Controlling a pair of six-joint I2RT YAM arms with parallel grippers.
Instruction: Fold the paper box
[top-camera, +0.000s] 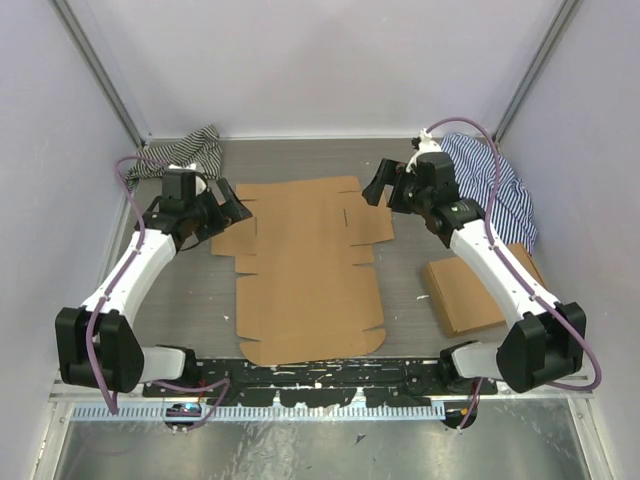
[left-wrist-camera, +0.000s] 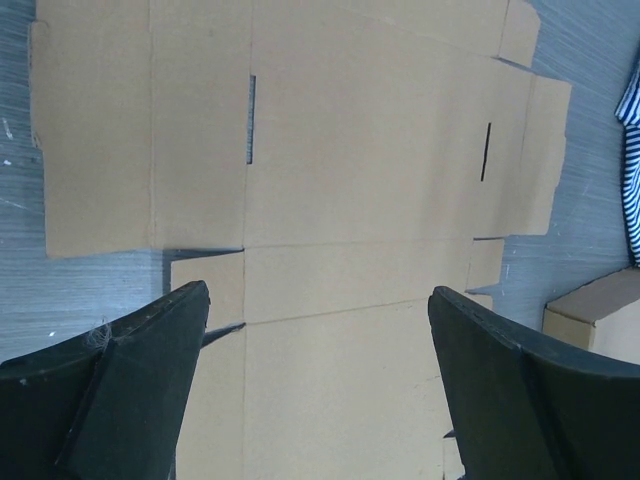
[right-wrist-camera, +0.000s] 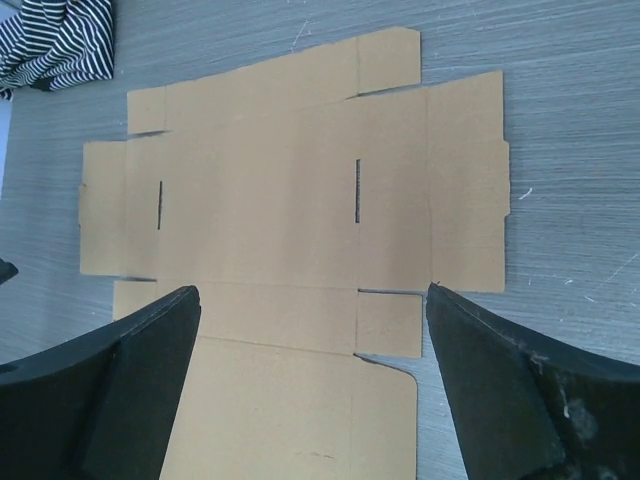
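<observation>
Nothing folded yet: the box (top-camera: 305, 265) lies flat between and below my left claw (top-camera: 228, 214) and right claw (top-camera: 387, 190) (both wide, empty); next I'd lower onto its sides

Matt brown box (top-camera: 305, 265) on a grey, grained worktop (top-camera: 410, 290).
The box is smooth, dull paperboard; the worktop looks brushed and matt; the cloth (top-camera: 190, 150) at upper left is striped fabric; the left hand (left-wrist-camera: 318, 295) is matt black plastic.
</observation>
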